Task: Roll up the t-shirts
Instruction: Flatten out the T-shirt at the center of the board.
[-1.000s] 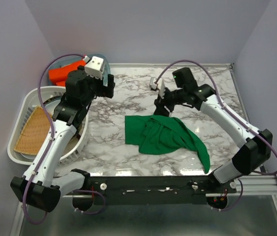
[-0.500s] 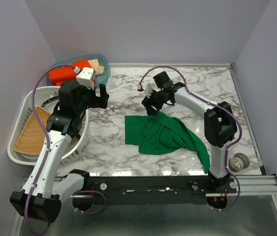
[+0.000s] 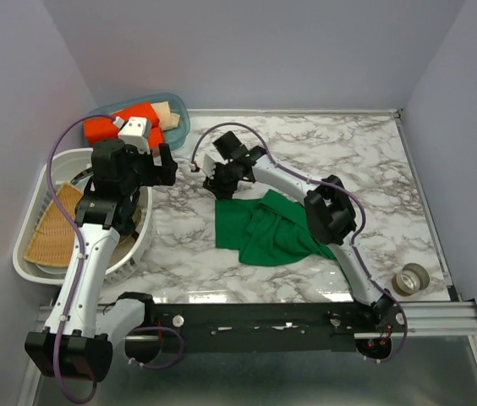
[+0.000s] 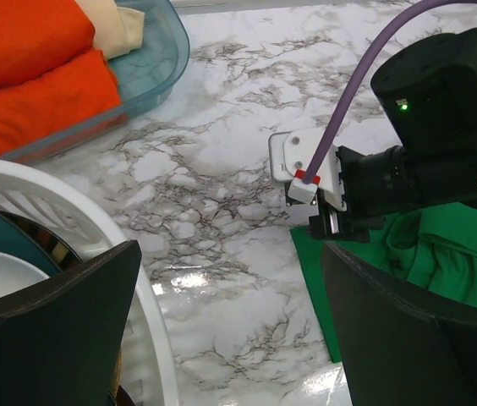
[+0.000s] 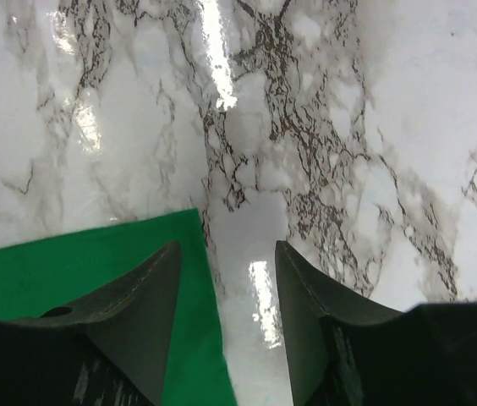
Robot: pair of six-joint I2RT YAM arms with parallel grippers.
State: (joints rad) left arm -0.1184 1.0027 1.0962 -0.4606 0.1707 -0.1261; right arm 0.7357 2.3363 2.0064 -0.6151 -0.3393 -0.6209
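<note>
A dark green t-shirt (image 3: pixel 264 230) lies loosely crumpled, unrolled, on the marble table's middle. My right gripper (image 3: pixel 222 191) hangs open over its far-left corner. In the right wrist view one finger (image 5: pixel 128 296) is above the green fabric (image 5: pixel 69 258) and the other above bare marble, with nothing gripped. My left gripper (image 3: pixel 163 165) is wide open over bare marble left of the shirt, and it looks at the right gripper (image 4: pixel 340 216) and the shirt's edge (image 4: pixel 450 254). Orange-red rolls (image 3: pixel 124 125) and a beige roll (image 3: pixel 164 111) lie in the blue bin.
The blue bin (image 4: pixel 169 68) stands at the far left corner. A white basket (image 3: pixel 29 222) with a woven mat and dishes sits along the left edge, its rim (image 4: pixel 150 330) under my left finger. A tape roll (image 3: pixel 411 277) lies near the front right.
My right arm has swung left from the middle of the shirt's far edge to its far-left corner. The left gripper has drawn back a little to the left. The tape roll has come into view.
</note>
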